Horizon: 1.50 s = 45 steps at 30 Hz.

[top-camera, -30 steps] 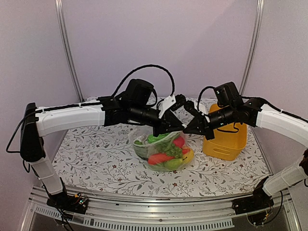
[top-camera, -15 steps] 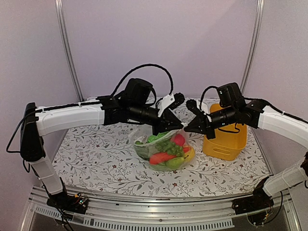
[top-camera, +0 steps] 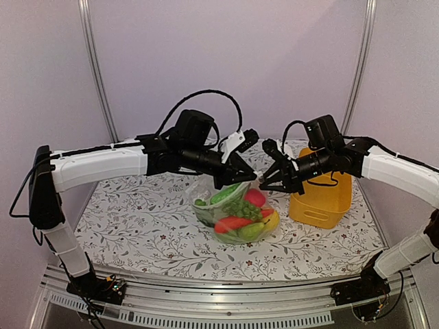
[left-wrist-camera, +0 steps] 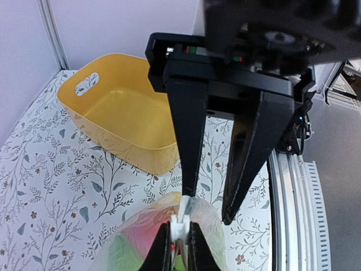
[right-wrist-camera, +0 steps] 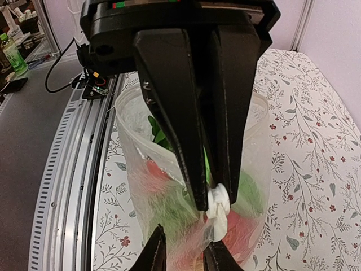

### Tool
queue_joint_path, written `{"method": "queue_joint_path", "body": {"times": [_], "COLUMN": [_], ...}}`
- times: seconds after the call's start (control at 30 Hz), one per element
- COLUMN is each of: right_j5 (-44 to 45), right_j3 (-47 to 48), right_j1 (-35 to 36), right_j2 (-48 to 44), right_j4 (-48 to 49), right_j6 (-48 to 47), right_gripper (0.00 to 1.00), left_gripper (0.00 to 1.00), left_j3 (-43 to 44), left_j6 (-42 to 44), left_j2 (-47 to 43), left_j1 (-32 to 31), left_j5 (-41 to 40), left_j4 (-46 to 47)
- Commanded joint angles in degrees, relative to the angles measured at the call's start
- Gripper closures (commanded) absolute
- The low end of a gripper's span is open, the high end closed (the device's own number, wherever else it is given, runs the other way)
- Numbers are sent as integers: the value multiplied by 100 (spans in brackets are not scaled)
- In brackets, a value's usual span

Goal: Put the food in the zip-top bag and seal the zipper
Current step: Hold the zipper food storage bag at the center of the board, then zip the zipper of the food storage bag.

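Left wrist: left claw (left-wrist-camera: 179, 247) clamps zip-top bag (left-wrist-camera: 206, 240) holding food (left-wrist-camera: 138, 234); right claw (left-wrist-camera: 208, 203) parted.

Left arm (top-camera: 103, 168): white shell links, black joint housings, big black block at the elbow. Right arm (top-camera: 405, 171): same white and black scheme. Boxy black camera unit on each wrist. Thin black cable (top-camera: 206, 96) loops off the left wrist, and a shorter black loop hangs on the right one. White bracket (top-camera: 236, 144) behind the left tool (right-wrist-camera: 214, 197). Right tool (left-wrist-camera: 207, 206): two long black tapering fingers on a flat black crossbar with small green and red marks. Both bases are bolted to a ribbed metal rail (top-camera: 206, 312) at the counter (top-camera: 137, 233) near edge. Small boards and wires there, possibly LEDs.
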Motion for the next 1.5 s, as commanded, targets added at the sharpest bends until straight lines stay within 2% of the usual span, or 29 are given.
{"method": "queue_joint_path", "body": {"times": [0.0,0.13,0.2,0.27,0.37,0.43,0.5,0.53,0.67,0.87,1.07,1.17,1.47], "right_j5": [-189,-149,-15,89,111,117,196,217,263,355,483,611,778], "right_j3": [241,309,331,345,338,343,329,328,284,184,54,-47,-254], "right_j1": [-19,-21,-21,-19,-19,-21,-19,-19,-20,-19,-27,-28,-314], "right_j2": [83,130,147,176,197,184,173,171,78,-69,-243,-331,-461], "right_j4": [-85,-31,15,24,20,44,107,130,181,189,287,386,722], "right_j6": [53,123,170,194,219,226,258,285,290,257,263,296,583], "right_gripper": [78,88,87,82,84,88,98,100,100,100,100,100,100], "left_gripper": [94,93,92,93,93,93,92,91,83,92,89,94,94], "left_j3": [150,177,173,137,108,87,54,20,-121,-91,-37,45,57], "left_j6": [-23,-24,-14,-25,-20,-26,-77,-115,-287,-384,-375,-344,-446], "left_j2": [-91,-77,-104,-131,-161,-161,-177,-190,-224,-132,-116,-82,-145], "left_j1": [59,53,49,51,52,52,50,54,53,46,54,53,52], "left_j5": [120,195,237,255,298,371,427,451,452,490,342,252,-15], "left_j4": [-158,-163,-148,-103,-72,-60,-10,66,360,472,316,150,-211]}}
